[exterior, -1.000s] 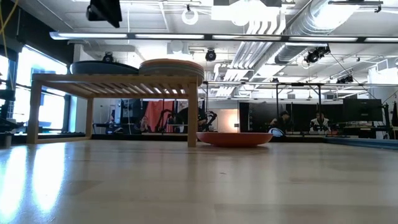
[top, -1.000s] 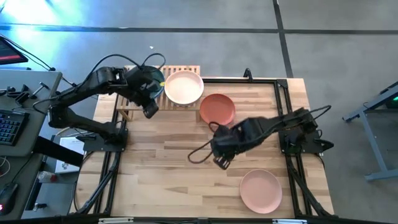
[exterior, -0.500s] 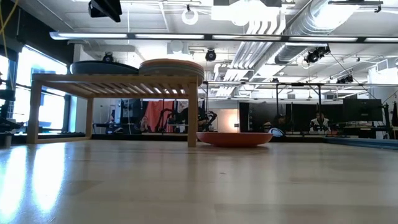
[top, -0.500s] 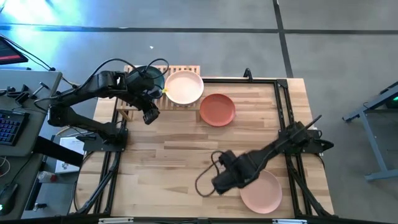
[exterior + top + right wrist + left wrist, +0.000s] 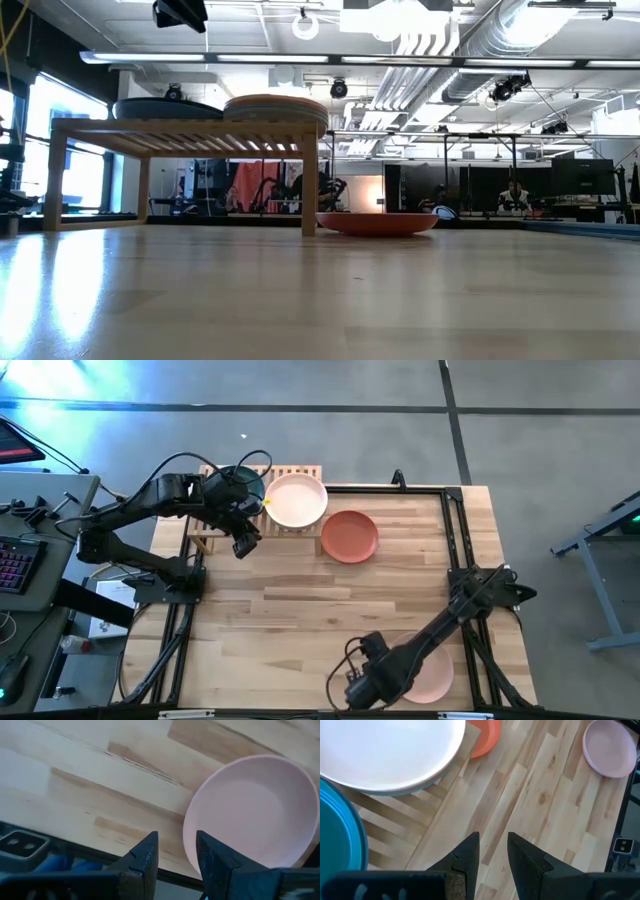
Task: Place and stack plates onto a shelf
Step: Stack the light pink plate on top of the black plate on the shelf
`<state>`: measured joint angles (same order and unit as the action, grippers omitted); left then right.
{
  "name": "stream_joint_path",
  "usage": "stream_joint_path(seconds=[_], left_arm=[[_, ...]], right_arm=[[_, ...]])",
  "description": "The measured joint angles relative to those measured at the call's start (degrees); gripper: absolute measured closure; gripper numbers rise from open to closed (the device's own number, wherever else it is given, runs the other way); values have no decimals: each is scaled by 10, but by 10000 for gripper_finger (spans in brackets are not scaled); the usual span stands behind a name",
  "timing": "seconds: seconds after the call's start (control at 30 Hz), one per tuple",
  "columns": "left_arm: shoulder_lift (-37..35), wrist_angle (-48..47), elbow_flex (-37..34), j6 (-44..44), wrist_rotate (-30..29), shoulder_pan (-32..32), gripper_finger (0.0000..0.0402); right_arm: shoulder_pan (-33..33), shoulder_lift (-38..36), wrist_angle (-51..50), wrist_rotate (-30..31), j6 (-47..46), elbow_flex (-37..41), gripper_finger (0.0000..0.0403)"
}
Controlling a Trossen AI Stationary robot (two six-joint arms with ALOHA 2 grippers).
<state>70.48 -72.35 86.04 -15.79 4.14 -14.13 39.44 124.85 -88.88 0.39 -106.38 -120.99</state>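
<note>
High view has the right gripper [image 5: 352,695] open and empty at 9 o'clock of the pink plate [image 5: 428,672] by the table's near edge, so a sloppy rim grab could shove it off.

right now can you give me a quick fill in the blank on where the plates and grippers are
1. The terracotta plate lies on the ____, beside the shelf.
2. The right gripper is open beside the ____ plate.
3. The left gripper hangs over the shelf's near edge, its fingers ____ and holding nothing.
4. The shelf carries ____ stacks of plates.

Missing words: table; pink; open; two
</note>
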Motion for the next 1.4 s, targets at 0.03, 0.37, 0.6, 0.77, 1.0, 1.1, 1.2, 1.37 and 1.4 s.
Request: stream_joint_path(seconds=[0.03, 0.37, 0.6, 0.77, 1.0, 1.1, 1.2, 1.37, 1.4], left_arm=[[0, 0, 0, 0, 0, 0, 312], [0, 1, 0, 0, 0, 0, 312], [0, 0, 0, 0, 0, 0, 312], [0, 0, 0, 0, 0, 0, 312], [0, 0, 0, 0, 0, 0, 312], [0, 0, 0, 0, 0, 0, 312], [0, 0, 0, 0, 0, 0, 312], [0, 0, 0, 0, 0, 0, 312], [0, 0, 0, 0, 0, 0, 312]], right_arm=[[3, 8, 1, -2, -6, 0, 295], [11, 54, -11, -37, -12, 0, 295], [11, 83, -10, -52, 13, 0, 295], [11, 106, -11, -70, 22, 0, 295], [11, 127, -11, -85, 48, 0, 295], [12, 137, -11, -85, 60, 0, 295], [13, 154, -10, -95, 88, 0, 295], [16, 170, -1, -117, 110, 0, 295], [16, 170, -1, -119, 112, 0, 295]])
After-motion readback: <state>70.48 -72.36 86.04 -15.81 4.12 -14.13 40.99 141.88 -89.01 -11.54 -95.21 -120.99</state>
